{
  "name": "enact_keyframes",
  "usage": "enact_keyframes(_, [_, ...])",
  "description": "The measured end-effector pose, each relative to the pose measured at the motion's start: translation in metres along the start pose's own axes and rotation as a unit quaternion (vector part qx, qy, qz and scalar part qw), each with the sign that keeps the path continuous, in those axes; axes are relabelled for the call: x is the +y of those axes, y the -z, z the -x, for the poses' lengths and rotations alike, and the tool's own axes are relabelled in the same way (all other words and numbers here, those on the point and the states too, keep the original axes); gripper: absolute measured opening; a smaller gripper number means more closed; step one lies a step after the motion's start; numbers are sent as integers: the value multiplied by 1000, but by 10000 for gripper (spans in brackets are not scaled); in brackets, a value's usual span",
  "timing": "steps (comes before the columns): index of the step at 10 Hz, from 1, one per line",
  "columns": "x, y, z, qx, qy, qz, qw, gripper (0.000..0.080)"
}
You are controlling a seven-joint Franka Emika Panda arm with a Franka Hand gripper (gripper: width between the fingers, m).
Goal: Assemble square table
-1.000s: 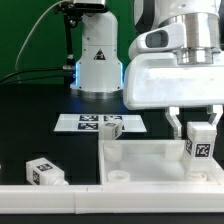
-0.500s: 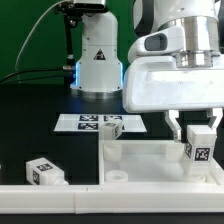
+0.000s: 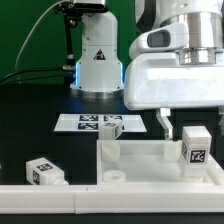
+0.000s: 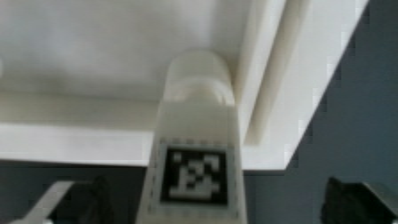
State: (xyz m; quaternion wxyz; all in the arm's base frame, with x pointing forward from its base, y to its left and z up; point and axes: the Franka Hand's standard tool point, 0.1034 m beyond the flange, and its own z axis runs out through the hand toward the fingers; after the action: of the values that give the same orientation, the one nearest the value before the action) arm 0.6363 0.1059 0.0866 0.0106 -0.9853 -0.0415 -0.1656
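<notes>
I see the claw (image 3: pixel 194 131) standing wide: in the wrist view there is dark counter on each side of the tagged leg (image 4: pixel 192 140) between the two fingers (image 4: pixel 63 198), so nothing is gripped. In the exterior view that leg stands upright at the right of the frame, at the near right corner of the tabletop slab (image 3: pixel 138 145), which lies lower centre to lower right just behind the long white rail (image 3: pixel 60 192). A second leg (image 3: pixel 112 126) sits just in front of the marker board (image 3: pixel 80 121) at mid frame, and a third leg (image 3: pixel 45 171) lies at lower left, beside the rail.

My worry is the upright leg. I cannot tell how deeply it sits in its corner hole; if it is only resting there, it may lean or drop out once I move off. The fingers flank it closely, so a sideways or tilted retreat could clip it and knock it loose. A snag could also drag the slab off its place against the rail and spoil the alignment for the remaining corners.
</notes>
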Motion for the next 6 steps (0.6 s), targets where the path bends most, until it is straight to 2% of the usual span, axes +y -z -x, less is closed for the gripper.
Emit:
enact_keyframes(1, [2,0,-6,-39,-2,1,999,635])
enact_keyframes(4, [5,-1,-12,-155,-7,3,988,647])
enact_keyframes(5, [5,-2,-2,-205,-11,3,979,649])
enact_keyframes(6, [5,-2,0,-222,-21,5,975,649])
